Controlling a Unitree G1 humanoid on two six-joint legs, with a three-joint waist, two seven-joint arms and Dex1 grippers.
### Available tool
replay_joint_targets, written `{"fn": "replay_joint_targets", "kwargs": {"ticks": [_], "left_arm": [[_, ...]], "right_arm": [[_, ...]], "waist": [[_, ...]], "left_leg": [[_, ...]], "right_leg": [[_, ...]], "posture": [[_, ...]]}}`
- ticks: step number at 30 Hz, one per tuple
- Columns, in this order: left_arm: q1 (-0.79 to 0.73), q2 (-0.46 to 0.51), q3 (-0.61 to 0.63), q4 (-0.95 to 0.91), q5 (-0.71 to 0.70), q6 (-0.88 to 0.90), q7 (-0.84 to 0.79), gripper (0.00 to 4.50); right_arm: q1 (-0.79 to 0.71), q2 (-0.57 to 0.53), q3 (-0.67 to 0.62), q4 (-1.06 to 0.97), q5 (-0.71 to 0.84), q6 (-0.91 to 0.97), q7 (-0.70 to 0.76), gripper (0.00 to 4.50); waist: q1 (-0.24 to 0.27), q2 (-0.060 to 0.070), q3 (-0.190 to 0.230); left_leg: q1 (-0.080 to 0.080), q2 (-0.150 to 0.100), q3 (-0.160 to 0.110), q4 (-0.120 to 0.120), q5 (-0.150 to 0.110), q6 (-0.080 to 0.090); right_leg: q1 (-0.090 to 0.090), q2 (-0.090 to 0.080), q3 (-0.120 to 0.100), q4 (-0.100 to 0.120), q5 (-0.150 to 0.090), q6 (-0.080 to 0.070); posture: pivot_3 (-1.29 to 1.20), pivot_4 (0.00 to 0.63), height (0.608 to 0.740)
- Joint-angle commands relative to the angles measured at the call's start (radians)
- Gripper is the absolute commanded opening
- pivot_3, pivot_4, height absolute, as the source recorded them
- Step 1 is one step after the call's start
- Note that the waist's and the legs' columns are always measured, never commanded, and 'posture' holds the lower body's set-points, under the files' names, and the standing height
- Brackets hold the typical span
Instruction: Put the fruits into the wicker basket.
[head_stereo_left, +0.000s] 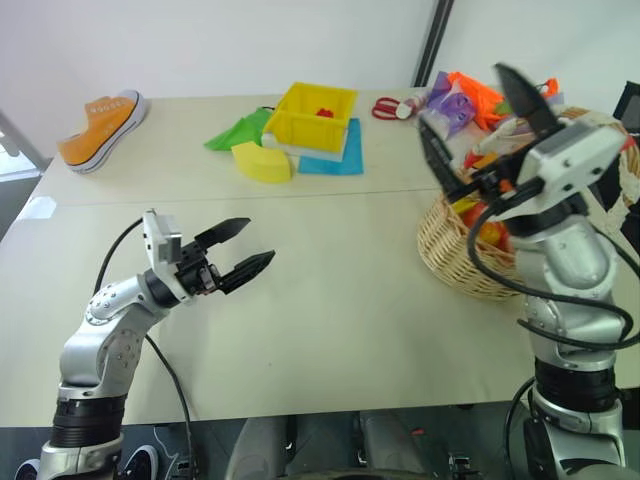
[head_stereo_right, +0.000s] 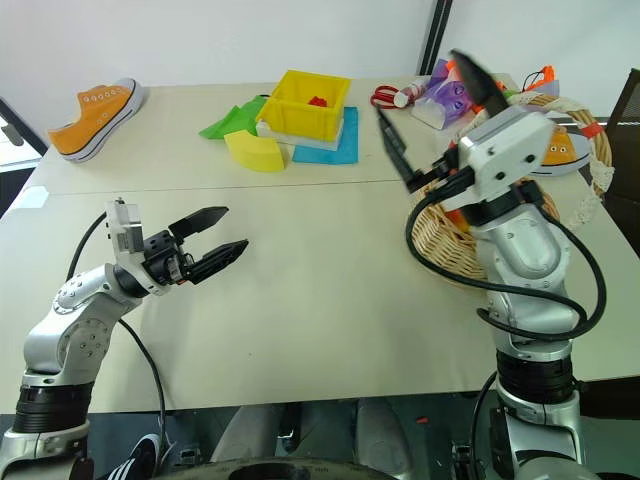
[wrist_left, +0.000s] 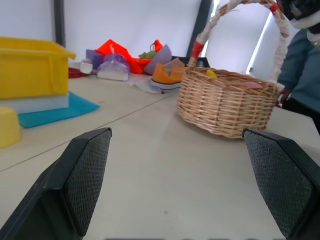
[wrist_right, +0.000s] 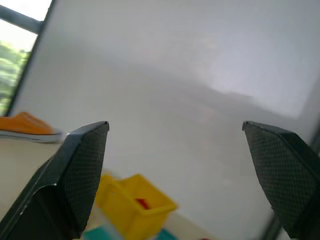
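Stereo head views and two wrist views of a pale bench (head_stereo_left: 330, 300). The left pincer (head_stereo_left: 245, 262) hovers low over the near left part of the bench, its two black fingers (wrist_left: 85, 175) spread wide apart with nothing between them; it points across the bench toward the right side. The right pincer (head_stereo_right: 435, 120) is raised above the bench, tilted upward, just in front of the basket (head_stereo_right: 450, 245); its fingers (wrist_right: 75, 175) also stand wide apart and empty.

The basket sits at the right side of the bench, partly hidden behind the right arm. Its arched handle (wrist_left: 277, 45) is wrapped in white with red at the ends. Fruits (head_stereo_left: 490, 230) lie inside it: red and yellow pieces show above the rim in the left eye view, and a small yellow piece (wrist_left: 212, 73) and a pink one (wrist_left: 250, 85) show at the rim in the left wrist view. How many fruits it holds cannot be told.

At the far middle of the bench stands a yellow box (head_stereo_left: 315, 115) with something red inside, resting on a white slab over a blue sheet (head_stereo_left: 335, 160). A yellow wedge (head_stereo_left: 262, 162) lies just beside it, touching a green sheet (head_stereo_left: 235, 133). An orange shoe (head_stereo_left: 100, 128) lies at the far left. Behind the basket are a purple bag (head_stereo_right: 445, 100), orange items (head_stereo_left: 475, 95), a second orange shoe (wrist_left: 167, 77) and red scissors (head_stereo_left: 388, 107).
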Motion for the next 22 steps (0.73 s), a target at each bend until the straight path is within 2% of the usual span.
{"fn": "replay_joint_targets", "kwargs": {"ticks": [1,3,5,10,18,22], "left_arm": [[0.015,0.018,0.047,-0.033,0.004,-0.007,0.031,4.50],[0.050,0.036,0.069,-0.026,0.028,-0.008,0.053,4.50],[0.090,0.051,0.090,-0.035,0.055,-0.027,0.074,4.50],[0.196,0.070,0.163,-0.070,0.102,-0.061,0.122,4.50],[0.351,0.030,0.248,-0.125,0.152,-0.107,0.221,4.50],[0.380,0.022,0.266,-0.125,0.156,-0.115,0.240,4.50]], "right_arm": [[0.051,-0.015,0.052,-0.023,0.118,0.192,0.052,4.45],[0.101,-0.065,0.141,0.020,0.095,0.275,0.131,4.45],[0.113,-0.114,0.206,0.053,0.048,0.253,0.222,4.45],[0.083,-0.093,0.150,0.136,0.149,0.226,0.350,4.45],[0.061,-0.069,0.175,0.298,0.080,0.129,0.450,4.45],[0.059,-0.064,0.180,0.323,0.064,0.109,0.481,4.45]], "waist": [[0.000,-0.001,-0.001],[-0.001,-0.001,-0.001],[-0.003,-0.001,-0.001],[-0.005,0.000,0.000],[-0.001,-0.001,0.000],[-0.001,-0.001,0.000]], "left_leg": [[0.000,0.000,0.000,0.000,0.000,0.000],[0.000,0.000,-0.001,-0.001,0.000,0.000],[0.000,0.000,-0.001,-0.001,0.000,0.000],[-0.001,0.000,0.000,-0.002,0.000,0.000],[-0.002,0.000,0.000,-0.003,-0.001,-0.001],[-0.002,0.000,0.000,-0.004,-0.001,-0.001]], "right_leg": [[0.000,0.000,0.000,0.000,0.000,0.000],[0.000,0.000,0.000,0.000,0.000,0.000],[0.000,-0.001,0.000,-0.001,0.000,-0.001],[-0.003,-0.001,0.000,0.000,-0.001,-0.002],[-0.002,-0.001,0.000,-0.004,-0.002,-0.004],[-0.002,-0.001,0.000,-0.005,-0.002,-0.004]], "posture": [[0.00,0.150,0.740],[0.00,0.150,0.740],[0.00,0.150,0.740],[0.00,0.150,0.740],[0.00,0.150,0.740],[0.00,0.150,0.740]]}}
